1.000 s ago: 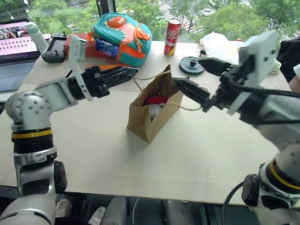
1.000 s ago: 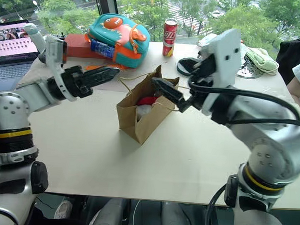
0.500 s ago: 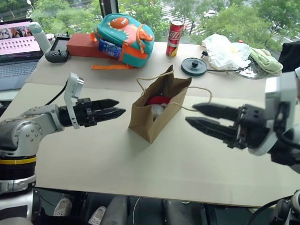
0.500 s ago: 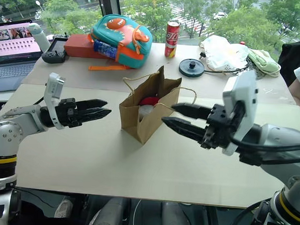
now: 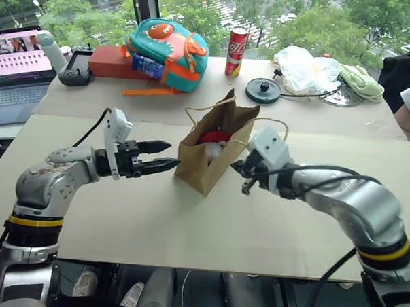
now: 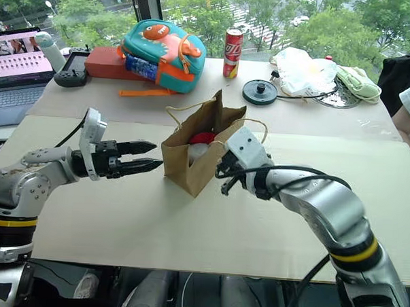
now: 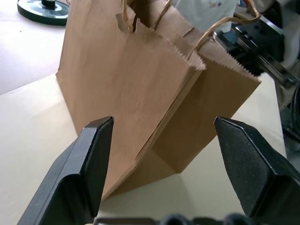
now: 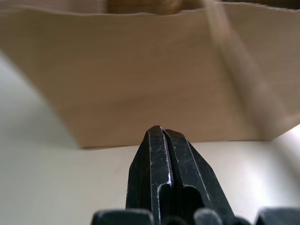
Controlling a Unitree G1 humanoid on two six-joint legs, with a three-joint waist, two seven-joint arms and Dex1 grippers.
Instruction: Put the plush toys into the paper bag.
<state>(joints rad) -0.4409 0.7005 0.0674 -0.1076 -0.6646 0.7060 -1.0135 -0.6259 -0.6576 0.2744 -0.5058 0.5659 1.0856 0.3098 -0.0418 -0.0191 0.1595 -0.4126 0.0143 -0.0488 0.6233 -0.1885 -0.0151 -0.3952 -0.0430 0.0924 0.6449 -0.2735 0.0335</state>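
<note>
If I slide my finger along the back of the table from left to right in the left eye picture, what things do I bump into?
Laptop → black controller → fish-face backpack → red soda can → round black disc → white plastic bag → pale green cloth.

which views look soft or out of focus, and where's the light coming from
Right wrist view: the paper bag and its cord handle are soft, the shut right claw sharp. Left wrist view: crisp throughout. Eye views: daylight from the windows behind the table, soft shadows.
</note>
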